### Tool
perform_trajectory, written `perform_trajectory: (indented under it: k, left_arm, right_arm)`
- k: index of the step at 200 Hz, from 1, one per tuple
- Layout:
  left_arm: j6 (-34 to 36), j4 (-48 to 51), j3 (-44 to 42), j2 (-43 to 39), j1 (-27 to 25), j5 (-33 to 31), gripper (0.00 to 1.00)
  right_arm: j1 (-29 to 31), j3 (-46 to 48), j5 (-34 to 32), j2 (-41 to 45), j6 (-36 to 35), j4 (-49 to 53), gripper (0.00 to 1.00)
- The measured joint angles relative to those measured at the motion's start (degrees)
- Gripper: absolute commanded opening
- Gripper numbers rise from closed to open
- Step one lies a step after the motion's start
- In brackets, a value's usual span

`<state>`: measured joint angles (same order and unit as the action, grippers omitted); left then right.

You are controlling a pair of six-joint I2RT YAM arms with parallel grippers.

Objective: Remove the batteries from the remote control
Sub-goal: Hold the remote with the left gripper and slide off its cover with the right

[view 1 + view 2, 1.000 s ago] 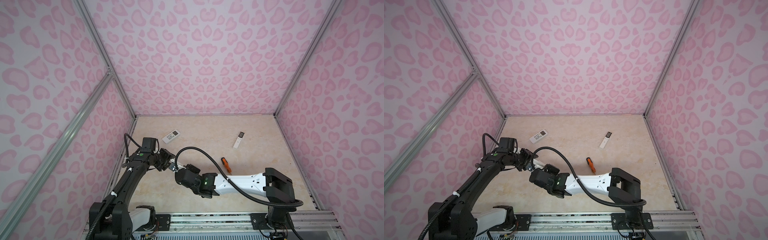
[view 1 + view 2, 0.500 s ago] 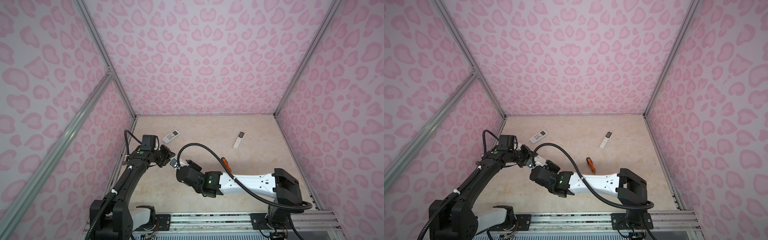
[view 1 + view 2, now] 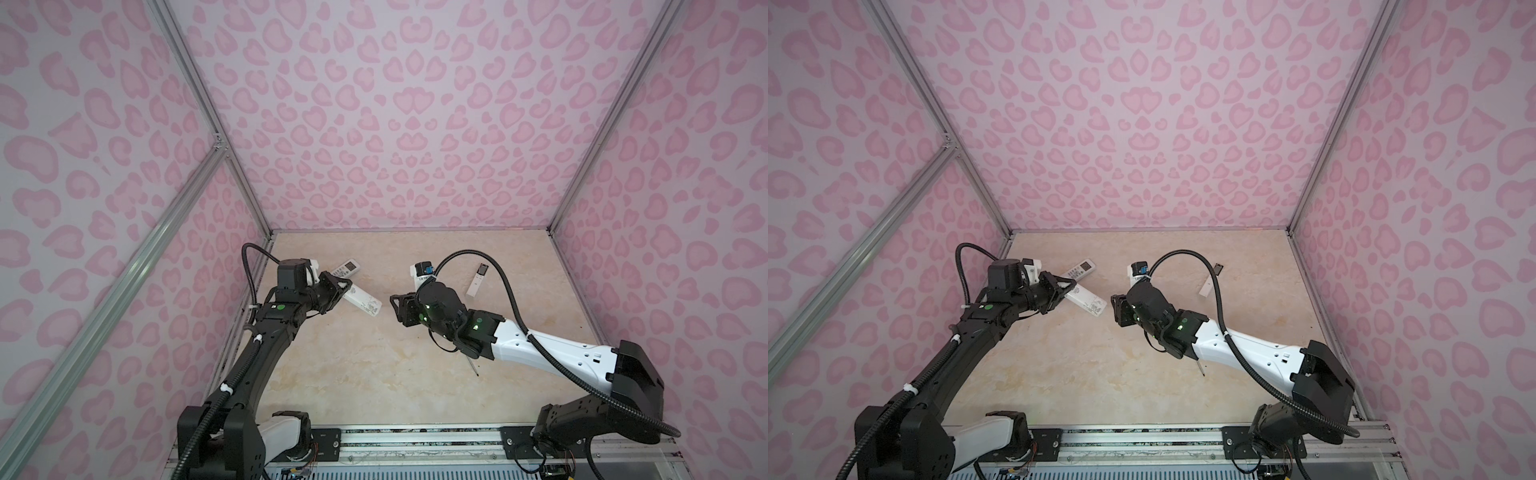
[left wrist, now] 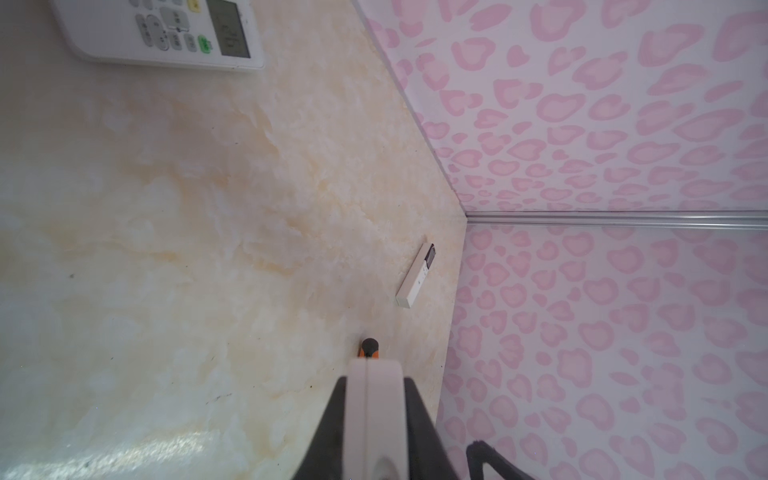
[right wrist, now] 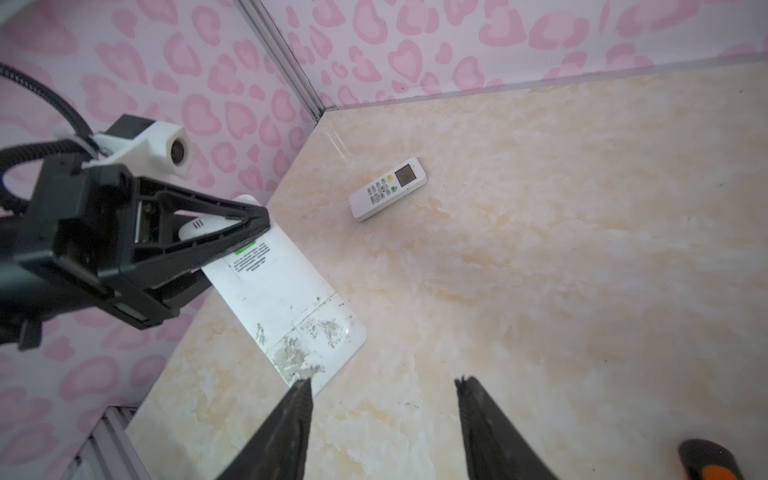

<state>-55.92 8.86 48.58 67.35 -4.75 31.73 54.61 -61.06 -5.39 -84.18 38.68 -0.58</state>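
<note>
White plastic remote (image 5: pixel 286 307), back face up, sticks out from the left gripper (image 5: pixel 249 245). The black fingers (image 5: pixel 232 216) are clamped on its near end, one above and one below. Its free end slants out over the beige marble-look table (image 3: pixel 374 374); contact with the surface not clear. The back carries a green-and-black printed label, and scuffs around a cover outline at the free end. That cover looks seated. Batteries not visible in any view.

The right gripper (image 5: pixel 384 381) faces the remote's free end, jaws spread wide with nothing between them. One fingertip (image 5: pixel 303 386) is just beside the remote's corner in the wrist view. In both top views the two grippers point at each other, apart.

A second remote (image 3: pixel 348 268), display and buttons up, lies flat near the back left corner. A slim remote (image 3: pixel 478 280) lies toward the back right, well apart from both grippers. The orange-handled screwdriver (image 5: pixel 708 461) lies on the table near the right arm, mostly hidden beneath it in the top views. Walls are pink heart-spotted.
</note>
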Motion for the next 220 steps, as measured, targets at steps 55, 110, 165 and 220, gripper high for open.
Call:
perform_trajectory:
  k: [55,110,165,220]
  left_arm:
    - [-0.6,-18.2,-6.8,-5.6,-3.7,-0.3,0.04]
    - [-3.3,-27.3,-7.5,-3.5,-6.7,-1.0,0.04]
    - [-4.2,-30.3,-8.3,-2.6,-8.5,-2.4,0.04]
    - [-4.0,-30.3,-9.3,-2.7,-9.2,-4.7,0.04]
  right_arm:
    - [-5.6,4.3,17.6,-3.7,12.2,-13.9,0.58]
    - [-8.1,5.6,23.4,-4.8,20.0,-22.1,0.57]
    - [-11.0,8.4,25.1,-4.5,24.9,-26.1,0.48]
    - [-11.1,7.9,27.8,-6.5,26.3,-27.2,0.41]
